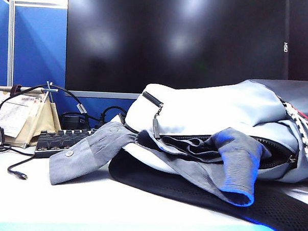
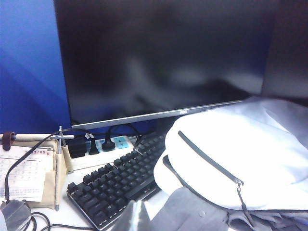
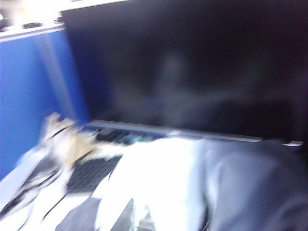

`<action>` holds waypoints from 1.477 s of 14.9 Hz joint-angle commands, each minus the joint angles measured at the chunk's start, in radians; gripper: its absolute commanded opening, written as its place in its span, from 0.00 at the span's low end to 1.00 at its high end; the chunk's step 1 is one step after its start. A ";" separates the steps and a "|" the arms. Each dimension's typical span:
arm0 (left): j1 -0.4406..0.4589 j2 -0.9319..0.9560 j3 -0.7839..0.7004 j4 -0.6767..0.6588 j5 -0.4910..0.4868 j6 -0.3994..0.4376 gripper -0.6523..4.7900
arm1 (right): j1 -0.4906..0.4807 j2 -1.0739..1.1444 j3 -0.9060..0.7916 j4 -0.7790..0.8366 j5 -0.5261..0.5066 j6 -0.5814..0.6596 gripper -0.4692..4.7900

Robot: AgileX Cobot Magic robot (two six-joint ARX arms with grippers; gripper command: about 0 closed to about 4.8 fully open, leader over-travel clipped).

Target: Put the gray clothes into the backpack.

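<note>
Black mesh (image 1: 272,207) on the back of the backpack (image 1: 215,108) lies closest, flat on the table (image 1: 63,203).

Neither pincer shows up in the exterior view. Both are clenched tight, and I see nothing in them. Judging by its own camera, the left pincer sits up high and back from the bag. Ahead of it and off to the left stands a desk calendar (image 1: 26,117), then a keyboard (image 1: 58,139). A sleeve (image 1: 75,158) of the gray clothes (image 1: 193,148) hangs out and reaches toward that keyboard, lower than the left pincer.

Most of the shirt is tucked into the zipper mouth (image 1: 275,151). One more fold (image 1: 238,170) flops out at the front, on the right pincer's side. The right pincer's view is all blurry, so I cannot say how close it is.

I think the job is in the stuffing step and nearly done. Next, a pincer needs to come down, let go wide, grab the loose sleeve and push it inside, then the fold too.
</note>
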 commanded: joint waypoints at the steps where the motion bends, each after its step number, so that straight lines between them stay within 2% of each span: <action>1: 0.001 -0.003 -0.008 0.025 0.004 -0.015 0.11 | 0.021 -0.178 -0.068 -0.148 0.124 -0.063 0.08; 2: 0.001 -0.003 -0.008 0.025 0.004 -0.032 0.11 | 0.015 -0.269 -0.119 -0.176 0.134 -0.061 0.08; 4: 0.001 -0.001 -0.010 0.034 0.002 -0.042 0.11 | 0.038 -0.312 -0.187 -0.233 0.122 -0.063 0.08; 5: 0.001 -0.003 -0.010 0.032 0.000 -0.043 0.11 | 0.055 -0.311 -0.233 -0.188 0.089 -0.062 0.08; 7: 0.002 0.000 -0.011 0.035 -0.011 -0.042 0.11 | 0.100 -0.313 -0.357 -0.011 0.098 -0.061 0.08; 8: 0.002 0.002 -0.011 0.035 -0.021 -0.041 0.11 | 0.121 -0.314 -0.445 0.140 0.138 -0.054 0.08; 10: 0.002 0.001 -0.011 0.032 -0.038 -0.040 0.11 | 0.128 -0.312 -0.618 0.430 0.179 -0.031 0.08; 12: 0.002 0.001 -0.011 0.027 -0.036 -0.047 0.11 | 0.128 -0.311 -0.751 0.614 0.198 -0.021 0.08; 14: 0.002 0.001 -0.011 0.003 -0.029 -0.051 0.11 | 0.128 -0.310 -0.785 0.540 0.197 -0.020 0.08; 19: 0.002 0.001 -0.011 -0.006 -0.029 -0.049 0.11 | 0.128 -0.310 -0.785 0.224 0.180 -0.018 0.08; 22: 0.002 0.001 -0.011 -0.006 -0.029 -0.049 0.11 | 0.128 -0.310 -0.785 0.152 0.180 -0.018 0.08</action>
